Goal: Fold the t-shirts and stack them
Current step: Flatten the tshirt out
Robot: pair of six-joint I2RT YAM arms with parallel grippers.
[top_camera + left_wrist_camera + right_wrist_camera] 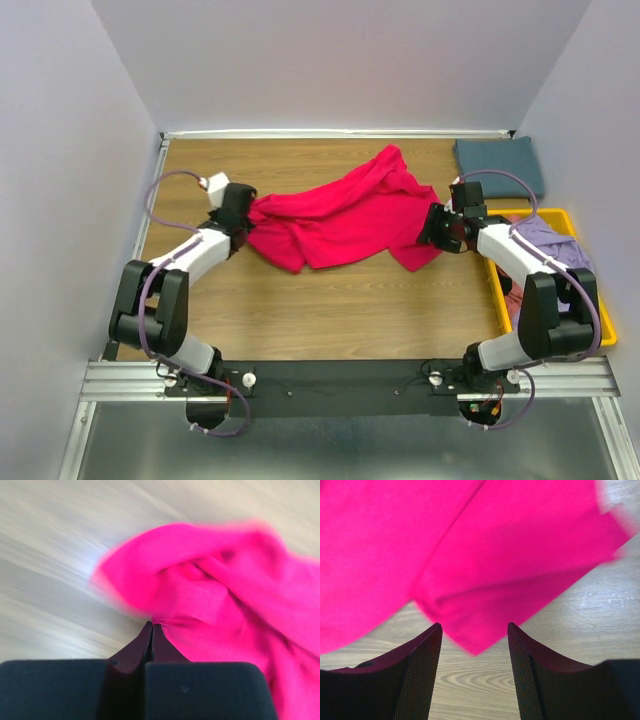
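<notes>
A crimson-pink t-shirt (345,215) lies crumpled and spread across the middle of the wooden table. My left gripper (250,213) is at its left edge. In the left wrist view the gripper (151,625) is shut, with the shirt's (225,605) hem pinched at its tips. My right gripper (432,228) is at the shirt's right end. In the right wrist view it (474,625) is open, with a corner of the shirt (470,555) lying between the fingertips. A folded slate blue-grey t-shirt (498,165) lies at the back right. A lavender t-shirt (548,238) lies in the bin.
A yellow plastic bin (550,213) stands at the right edge, beside and partly under my right arm. Walls close the table at the back and on both sides. Bare wood shows in front of the crimson shirt.
</notes>
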